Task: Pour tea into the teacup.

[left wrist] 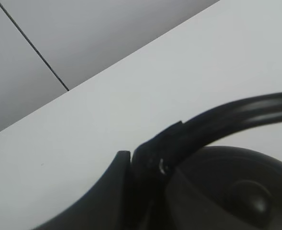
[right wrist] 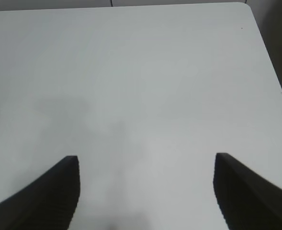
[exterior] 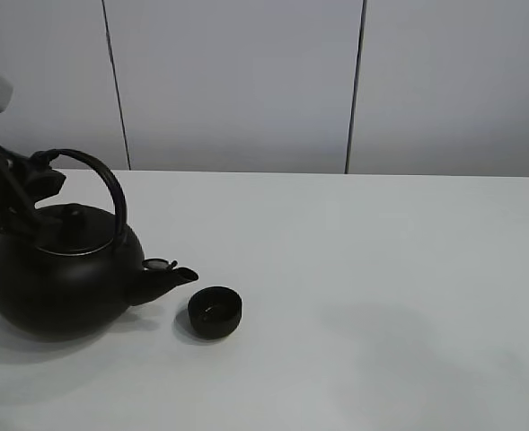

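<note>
A big round black teapot (exterior: 57, 278) with an arched handle (exterior: 107, 184) stands on the white table at the left, its spout (exterior: 165, 277) pointing right. The small black teacup (exterior: 215, 311) stands upright just right of the spout tip, slightly nearer the front. My left gripper (exterior: 39, 180) is shut on the left end of the teapot's handle; in the left wrist view the handle (left wrist: 227, 120) runs from the gripper (left wrist: 141, 167) over the lid (left wrist: 246, 196). My right gripper (right wrist: 145, 191) is open and empty above bare table; it is out of the exterior view.
The white table (exterior: 381, 269) stretches to the right of the cup. Its far edge meets a grey panelled wall (exterior: 246, 81). The table's corner and side edge (right wrist: 263, 38) show in the right wrist view.
</note>
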